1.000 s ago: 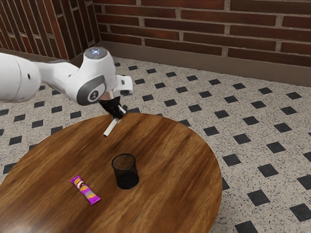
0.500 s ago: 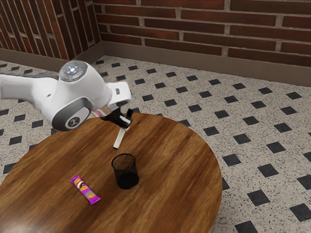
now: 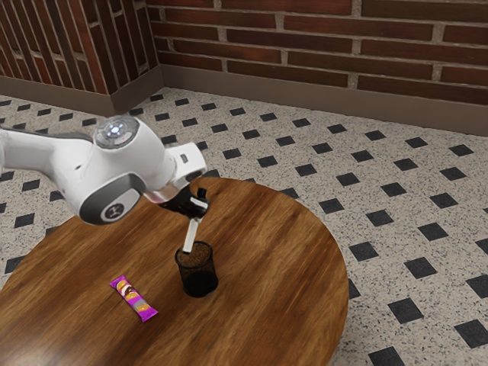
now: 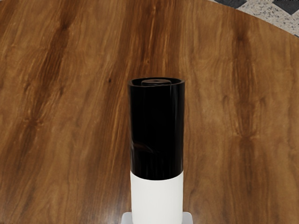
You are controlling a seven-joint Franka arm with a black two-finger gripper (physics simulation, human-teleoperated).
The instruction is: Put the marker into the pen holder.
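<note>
Floor [image 3: 389,191]: tiling out way below the hand [image 3: 197,212], pale speckles with dark diamonds
Brick wall [image 3: 305,38]: standing well behind the hand in the exterior view, minding its own business
Desk [image 3: 267,267]: sitting under the hand, round edge, wood grain going all over the place
Arm [image 3: 122,171]: reaching in from the exterior view's left and ending at the hand, which is tilting
Hand: gripping the marker [image 3: 191,236] pretty snugly, fingers closing on it from both sides
Pen holder [image 3: 200,276]: standing upright on the desk, black mesh, sitting below the hand and nearer the exterior camera
Snack bar [image 3: 134,298]: lying on the desk in its purple wrapper, well apart from the hand, down toward the exterior view's left
Marker: hanging tilted from the hand, black cap [image 4: 157,126] sticking out at the hand's side, white barrel [image 4: 157,200] slanting down, lower end meeting the pen holder's rim in the exterior view; honestly can't tell if it's dipping inside
</note>
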